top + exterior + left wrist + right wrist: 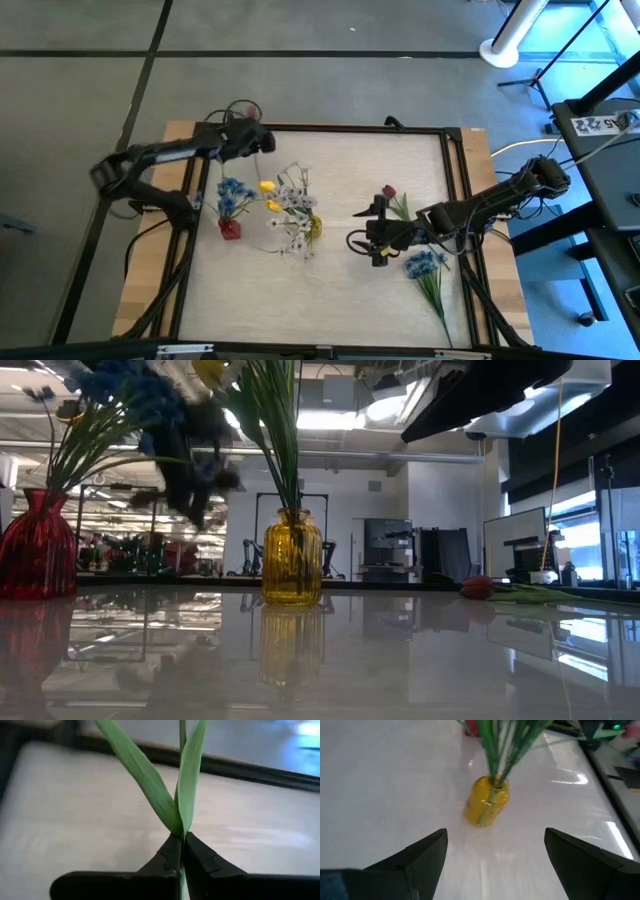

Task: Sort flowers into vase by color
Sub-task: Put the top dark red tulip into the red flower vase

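Observation:
My left gripper (262, 142) hovers over the table's far left part, shut on a green-stemmed flower. Its broad leaves (172, 795) rise past the fingers, and a yellow tulip bloom (266, 186) shows just near of the gripper. The red vase (230, 228) holds blue blooms (232, 196). The yellow vase (313, 228) holds white sprigs and two yellow tulips (274, 205). My right gripper (372, 243) is open right of the yellow vase (486, 802) and touches nothing. A dark red bud (389, 192) and a blue flower (424, 264) lie flat on the table. My left gripper pinches the flower's thin green stem (181, 870) between its two shut fingers, just below where the two leaves (176, 822) part. The flower is lifted clear of the table. In the low view the gripper (190, 465) is blurred, so the stem's tilt cannot be told.
A black frame (455, 190) borders the white table top. The red vase (38, 545) and yellow vase (292, 557) stand upright about a hand's width apart. There is bare table surface (340, 160) between the arms and along the near edge.

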